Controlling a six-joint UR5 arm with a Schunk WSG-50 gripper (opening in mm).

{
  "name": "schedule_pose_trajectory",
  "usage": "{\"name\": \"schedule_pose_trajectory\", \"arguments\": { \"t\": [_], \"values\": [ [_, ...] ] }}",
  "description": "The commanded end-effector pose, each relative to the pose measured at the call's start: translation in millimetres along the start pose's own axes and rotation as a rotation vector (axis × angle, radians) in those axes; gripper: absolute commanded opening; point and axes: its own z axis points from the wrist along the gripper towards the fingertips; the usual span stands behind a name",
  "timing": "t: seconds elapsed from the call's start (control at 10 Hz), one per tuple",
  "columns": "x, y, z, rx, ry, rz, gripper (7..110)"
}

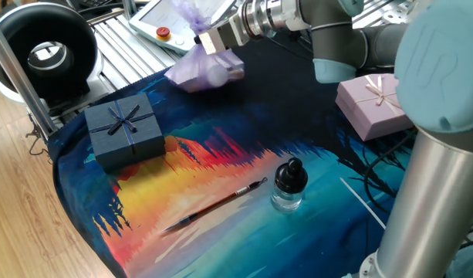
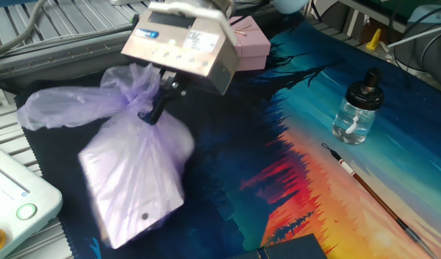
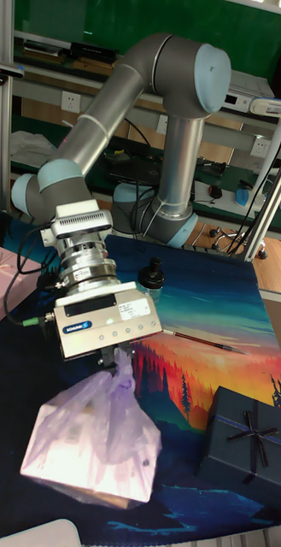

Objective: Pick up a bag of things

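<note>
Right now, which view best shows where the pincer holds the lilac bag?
The other fixed view: the pincer pinches the lilac bag at its twisted neck, seen close up. The tall fixed view shows the bag hanging under the pincer, neck partly hidden. One fixed view shows it small, the grip blocked.

My gripper (image 2: 157,115) has a silver-grey body with a small blue label and black fingers (image 2: 160,109). The bag (image 2: 134,183) is pale lilac and translucent. The mat (image 1: 221,166) fades from black at the upper part through blue and teal to orange and yellow at lower left, with jagged tree-like streaks. The box (image 1: 124,130) at left is dark blue with a matching bow; the pink box (image 1: 373,106) at right wears a pale ribbon. The bottle (image 1: 288,185) is clear with a black cap.
</note>
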Motion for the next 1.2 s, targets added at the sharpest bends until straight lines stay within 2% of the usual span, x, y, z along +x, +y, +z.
{"name": "schedule_pose_trajectory", "arguments": {
  "t": [0.0,0.2,0.6,1.1],
  "values": [
    [-30.9,27.2,-10.2,-0.103,-0.105,-0.005,7],
    [-23.4,20.4,-13.0,-0.056,-0.056,0.005,7],
    [-34.8,33.9,-20.8,-0.024,-0.027,0.005,7],
    [-49.3,54.4,-27.4,-0.045,-0.046,0.004,7]
  ]
}}
